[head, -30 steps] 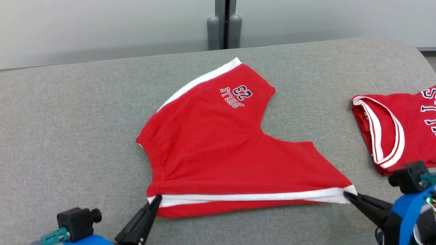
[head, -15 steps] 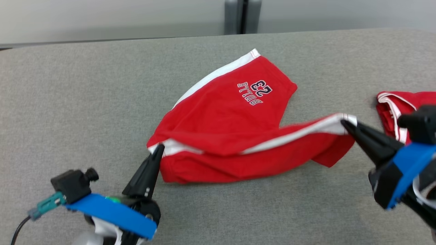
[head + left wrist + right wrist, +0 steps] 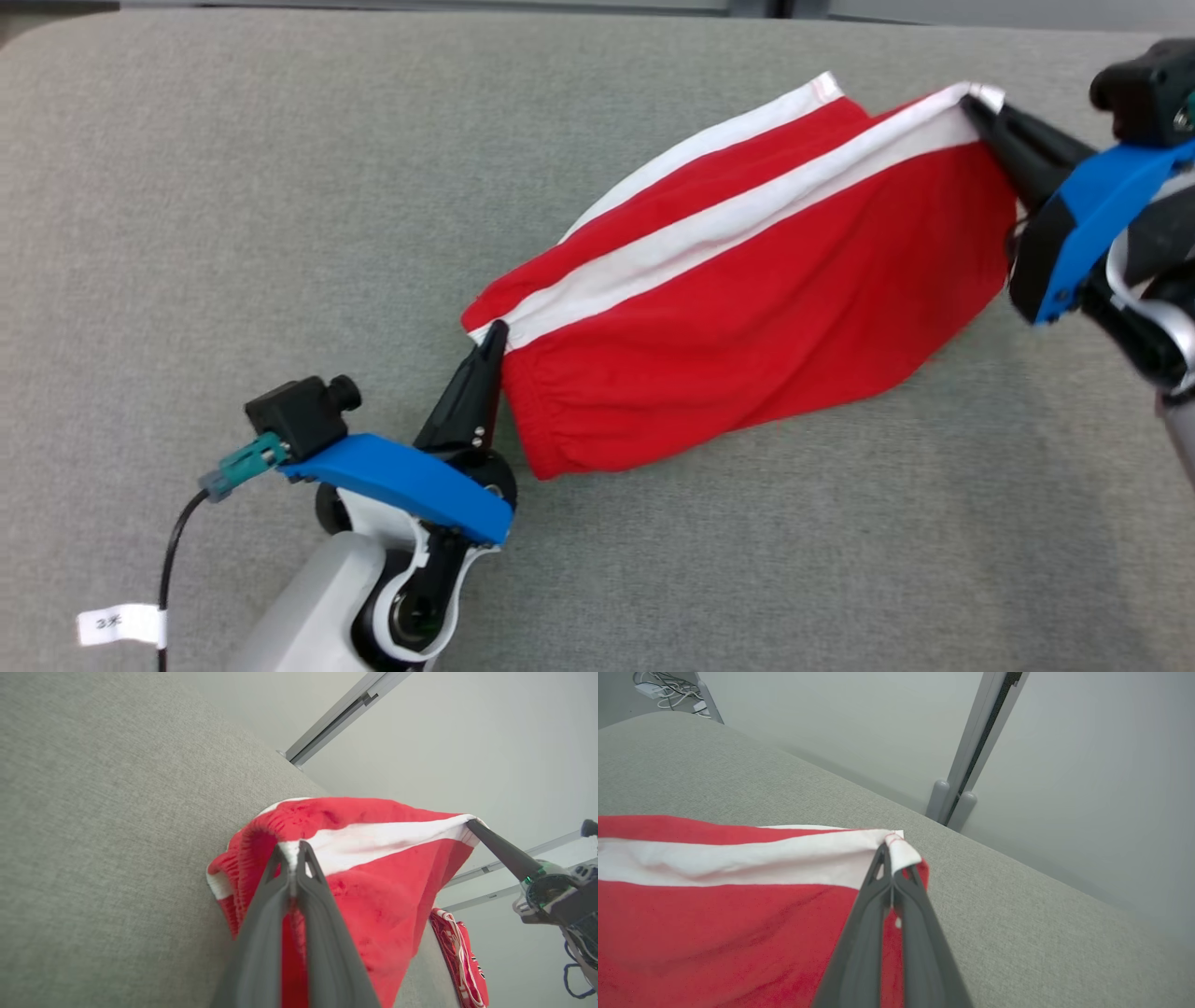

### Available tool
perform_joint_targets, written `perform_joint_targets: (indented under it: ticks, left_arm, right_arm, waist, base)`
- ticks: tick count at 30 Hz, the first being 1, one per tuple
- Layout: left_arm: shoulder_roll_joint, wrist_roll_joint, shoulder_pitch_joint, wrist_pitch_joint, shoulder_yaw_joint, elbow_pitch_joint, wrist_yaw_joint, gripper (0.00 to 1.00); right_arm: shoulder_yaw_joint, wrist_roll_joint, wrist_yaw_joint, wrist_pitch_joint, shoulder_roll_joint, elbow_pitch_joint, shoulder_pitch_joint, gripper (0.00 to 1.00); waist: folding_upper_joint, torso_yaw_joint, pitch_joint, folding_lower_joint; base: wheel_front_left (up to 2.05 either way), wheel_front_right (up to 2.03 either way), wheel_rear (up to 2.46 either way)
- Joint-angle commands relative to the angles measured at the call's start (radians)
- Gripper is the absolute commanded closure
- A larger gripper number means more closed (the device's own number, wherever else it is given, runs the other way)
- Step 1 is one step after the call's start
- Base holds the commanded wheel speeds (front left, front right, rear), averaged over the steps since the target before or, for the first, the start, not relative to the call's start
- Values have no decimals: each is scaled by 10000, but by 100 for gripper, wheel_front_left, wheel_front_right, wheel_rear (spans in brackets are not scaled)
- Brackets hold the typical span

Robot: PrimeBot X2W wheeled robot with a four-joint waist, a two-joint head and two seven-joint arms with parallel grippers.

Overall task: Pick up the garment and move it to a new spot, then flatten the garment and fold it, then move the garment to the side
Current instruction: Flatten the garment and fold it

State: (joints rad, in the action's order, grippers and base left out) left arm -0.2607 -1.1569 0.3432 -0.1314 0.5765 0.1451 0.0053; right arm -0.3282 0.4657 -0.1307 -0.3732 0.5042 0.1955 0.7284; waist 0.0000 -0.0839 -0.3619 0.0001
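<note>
The garment [image 3: 747,308] is a pair of red shorts with white side stripes, stretched between both grippers above the grey padded table [image 3: 233,233]. My left gripper [image 3: 495,334] is shut on the waistband end of the white stripe, also seen close up in the left wrist view as the gripper [image 3: 293,848] pinching the garment [image 3: 373,877]. My right gripper [image 3: 971,101] is shut on the hem corner at the upper right; the right wrist view shows that gripper [image 3: 893,851] clamped on the garment [image 3: 714,914]. The near leg is folded over the far leg, hiding the printed number.
A second red garment [image 3: 460,961] with white trim lies on the table further right, seen in the left wrist view. A pale wall with a grey post [image 3: 966,765] stands behind the table. Cables [image 3: 668,686] lie on the floor beyond the far corner.
Both grippers have carried the near edge of the garment up and away, folding it over the far leg and covering the printed number. The head camera has tilted down and the view shifted.
</note>
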Motion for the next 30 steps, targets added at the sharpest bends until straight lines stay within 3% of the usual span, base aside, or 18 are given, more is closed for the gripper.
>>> perform_joint_targets:
  ticks: [1, 7, 14, 15, 16, 17, 18, 19, 20, 30]
  left_arm:
    - [224, 123, 369, -103, 127, 304, -191, 100]
    - [776, 173, 1034, -109, 394, 1126, -647, 100]
    - [1139, 331, 1646, -283, 528, 2111, -840, 100]
    - [1177, 353, 1671, -272, 569, 2207, -849, 84]
    - [1177, 353, 1671, -272, 569, 2207, -849, 84]
    - [1211, 368, 1684, -249, 623, 2309, -880, 57]
    - [1235, 371, 1709, -273, 665, 2390, -910, 24]
    - [1255, 353, 1719, -304, 677, 2454, -921, 0]
    - [1270, 339, 1724, -287, 698, 2524, -943, 0]
    - [1054, 327, 1409, -699, 525, 2913, -1058, 0]
  right_arm:
    - [-95, -112, -1, 374, 59, 750, 654, 100]
    - [-367, -67, -1, 1104, -53, 2567, 1866, 100]
    - [-883, 154, -1, 1447, -298, 3936, 2780, 100]
    - [-983, 216, -1, 1460, -339, 4089, 2847, 100]
    - [-983, 216, -1, 1460, -339, 4089, 2847, 100]
    - [-1100, 281, -1, 1448, -375, 4233, 2923, 100]
    - [-1209, 347, -1, 1507, -398, 4311, 2991, 78]
    - [-1288, 401, -1, 1567, -380, 4400, 3079, 5]
    - [-1380, 457, -1, 1632, -357, 4475, 3147, 0]
    - [-1991, 1337, -1, 1964, -134, 5216, 3116, 0]
  waist:
    - [0, -436, -391, -1]
    - [0, -1007, -894, -1]
    - [0, -1301, -1338, -1]
    - [0, -1313, -1377, -1]
    - [0, -1313, -1377, -1]
    - [0, -1324, -1425, -1]
    - [0, -1335, -1453, -1]
    - [0, -1354, -1484, -1]
    - [0, -1378, -1506, -1]
    - [0, -1443, -1046, -1]
  base:
    - [0, 0, 0]
    - [0, 0, 0]
    - [0, 0, 0]
    - [0, 0, 0]
    - [0, 0, 0]
    - [0, 0, 0]
    - [0, 0, 0]
    - [0, 0, 0]
    - [0, 0, 0]
    - [0, 0, 0]
